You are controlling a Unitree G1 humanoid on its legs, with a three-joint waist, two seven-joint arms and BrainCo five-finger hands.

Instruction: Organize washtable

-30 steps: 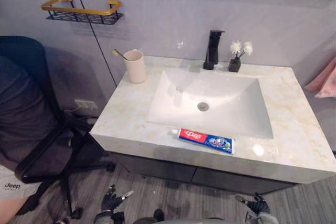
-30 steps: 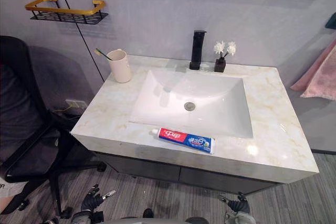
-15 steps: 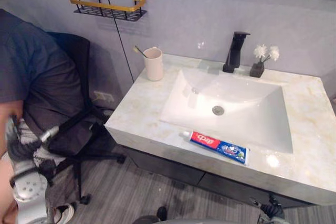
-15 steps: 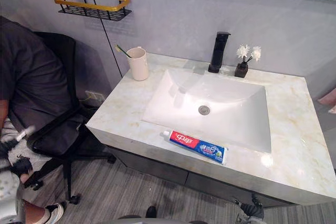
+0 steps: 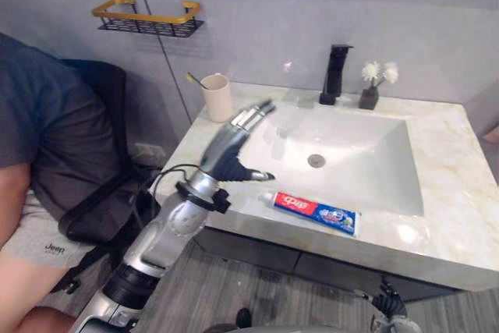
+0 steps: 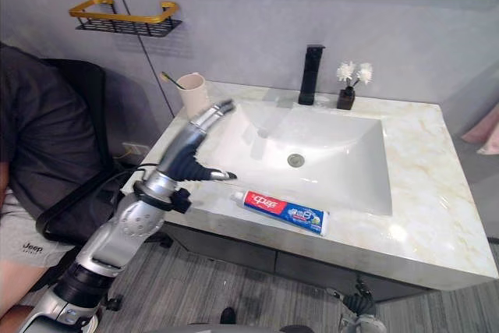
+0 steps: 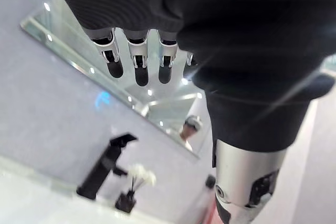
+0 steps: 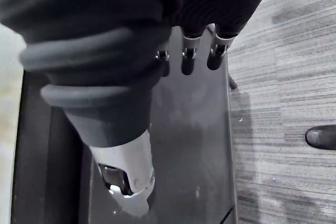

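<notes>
Left eye view. Inspector: How did the task item look, and where was it?

Technician: The toothpaste tube [image 5: 316, 210] was flat, red at the cap end and blue toward the tail, with a white cap. It lay on its side on the washtable [image 5: 460, 193], on the strip between the basin [image 5: 366, 161] and the front edge, cap toward the left edge.

Inspector: State of the hands?

Technician: The left hand [image 5: 226, 154] was above the left side of the countertop, at the basin's left rim. Its fingers were straight and spread toward the back edge, thumb out to the side near the tube's cap, holding nothing. The right hand [image 8: 188, 61] hung below the front edge, before the dark cabinet, fingers straight and apart, empty.

Inspector: Item count?

Technician: One tube. One cup [image 5: 217, 97] at the back left corner, with one toothbrush [image 5: 195, 80] in it. One black faucet [image 5: 335, 73] at the back edge. One small flower vase [image 5: 369, 97] just beside the faucet. One wall shelf [image 5: 146, 19].
</notes>
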